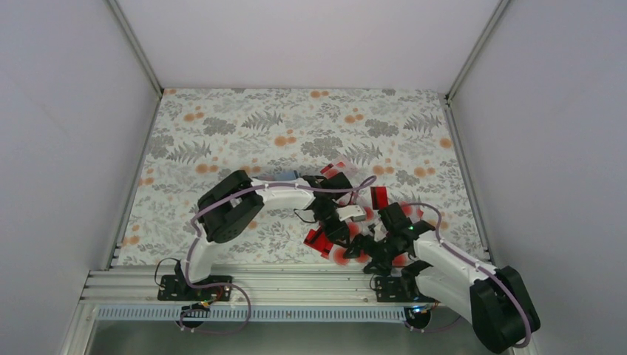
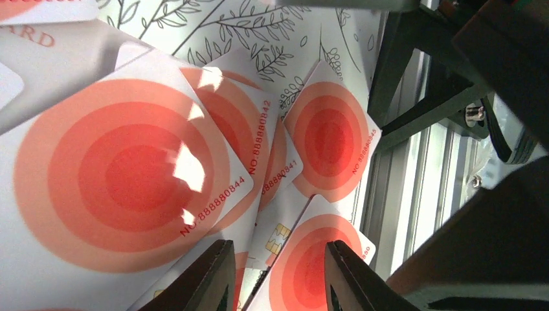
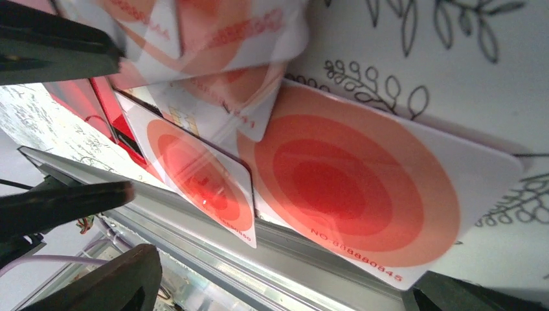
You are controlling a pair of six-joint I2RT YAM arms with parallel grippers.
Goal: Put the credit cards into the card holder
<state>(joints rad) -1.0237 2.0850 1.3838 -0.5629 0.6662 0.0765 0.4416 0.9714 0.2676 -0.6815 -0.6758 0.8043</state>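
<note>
Credit cards lie in a loose overlapping heap near the table's front edge, some solid red [image 1: 318, 239], others pale with a large red dot [image 2: 123, 168]. My left gripper [image 1: 346, 222] hovers low over the heap. Its jaws [image 2: 278, 278] stand partly apart over a dotted card [image 2: 311, 259] and grip nothing. My right gripper [image 1: 370, 251] is wide open [image 3: 278, 295] at the front edge, beside a large dotted card [image 3: 362, 181] and a smaller one [image 3: 201, 175]. A bluish flat piece, the card holder [image 1: 285, 175], shows just behind my left forearm and is mostly hidden.
The aluminium rail [image 3: 259, 259] runs along the table's front edge right under the right gripper. More red cards [image 1: 379, 197] lie behind the two grippers. White walls close the floral tablecloth [image 1: 222, 133] in on three sides. The two arms are close together.
</note>
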